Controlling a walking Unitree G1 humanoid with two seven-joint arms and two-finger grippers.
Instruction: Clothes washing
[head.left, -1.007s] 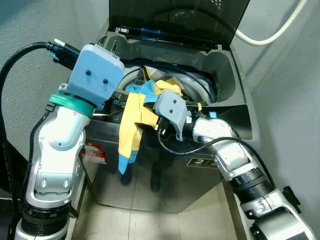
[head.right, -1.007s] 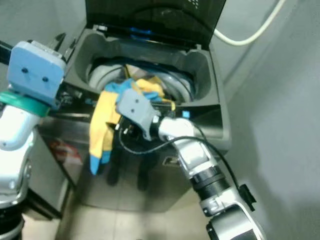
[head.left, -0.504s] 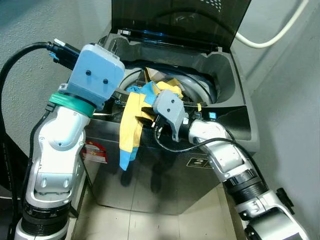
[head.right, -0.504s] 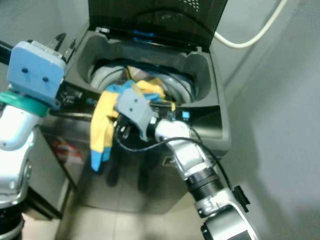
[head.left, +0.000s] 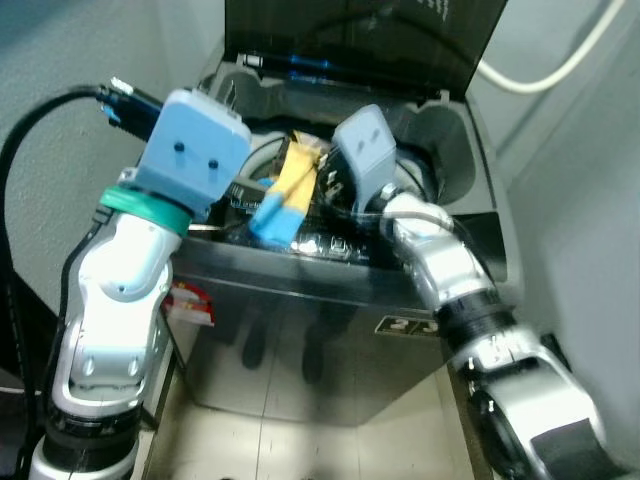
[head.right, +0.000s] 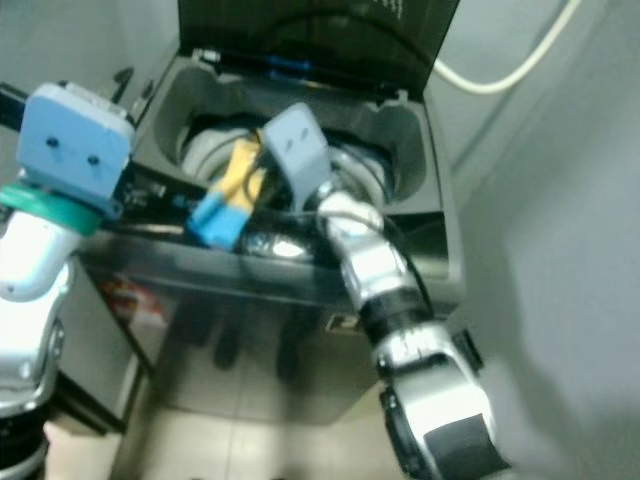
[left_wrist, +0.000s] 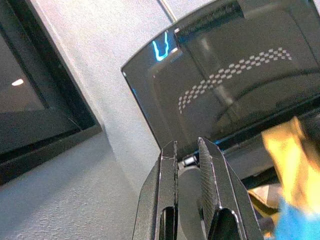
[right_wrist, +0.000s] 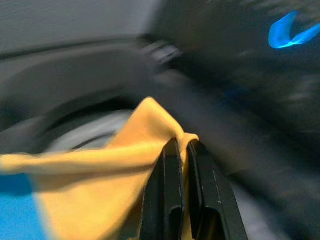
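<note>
A yellow and blue garment (head.left: 283, 200) hangs bunched above the drum opening of the top-loading washing machine (head.left: 455, 205), its blue end near the front rim. My right gripper (right_wrist: 179, 142) is shut on the garment's yellow part (right_wrist: 120, 165), with the wrist raised over the drum (head.left: 365, 150). My left gripper (left_wrist: 186, 146) is held at the machine's back-left corner, beside the open lid (head.left: 360, 40). Its fingers are slightly open with nothing between them. The drum's inside is mostly hidden by the garment and my right arm.
The dark lid stands upright at the back. A white hose (head.left: 560, 60) runs along the wall at the upper right. Grey walls close in on both sides. A red sticker (head.left: 190, 302) sits on the machine's front-left side, and tiled floor (head.left: 300, 440) lies below.
My right gripper has swung up and back, lifting the garment off the machine's front panel to above the drum opening. The left arm has stayed where it was.
</note>
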